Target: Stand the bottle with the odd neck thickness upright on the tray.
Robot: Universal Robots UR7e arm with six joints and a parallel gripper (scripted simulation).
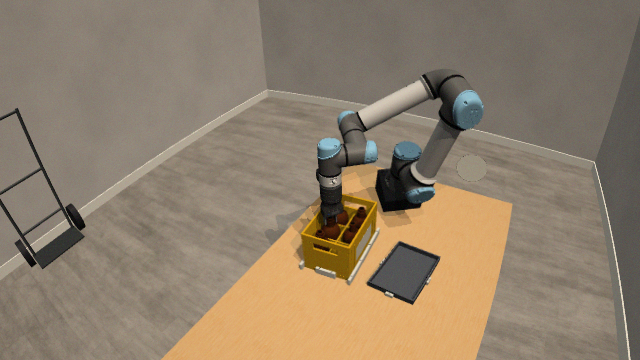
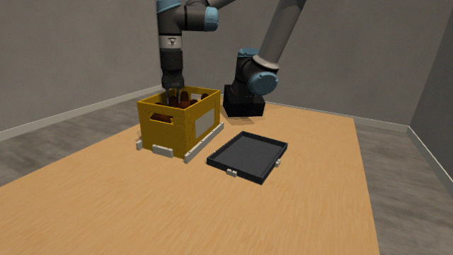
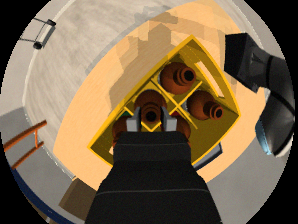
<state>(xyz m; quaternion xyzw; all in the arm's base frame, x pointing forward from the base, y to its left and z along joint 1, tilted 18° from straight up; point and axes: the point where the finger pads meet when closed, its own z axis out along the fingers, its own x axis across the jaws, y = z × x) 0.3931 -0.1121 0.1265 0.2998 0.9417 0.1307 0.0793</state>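
My gripper (image 1: 330,220) (image 2: 173,100) (image 3: 150,112) points down into the yellow crate (image 1: 325,262) (image 2: 163,136) (image 3: 228,120) and is shut on the neck of a brown bottle (image 1: 330,230) (image 3: 149,98). That bottle stands upright in its compartment. In the wrist view one bottle (image 3: 172,80) stands behind it and another bottle (image 3: 200,105) to the right. Two more bottles, one at left (image 3: 119,128) and one at right (image 3: 185,131), are partly hidden by the gripper. I cannot tell the neck thicknesses apart. The dark tray (image 1: 404,272) (image 2: 248,156) is empty.
Pale strips (image 1: 325,272) (image 2: 163,151) sit along the crate's foot, and small pale blocks (image 1: 389,295) (image 2: 231,173) at the tray's edges. The tray lies right of the crate in the top and exterior views. The arm's black base (image 1: 395,195) (image 2: 244,104) stands behind them.
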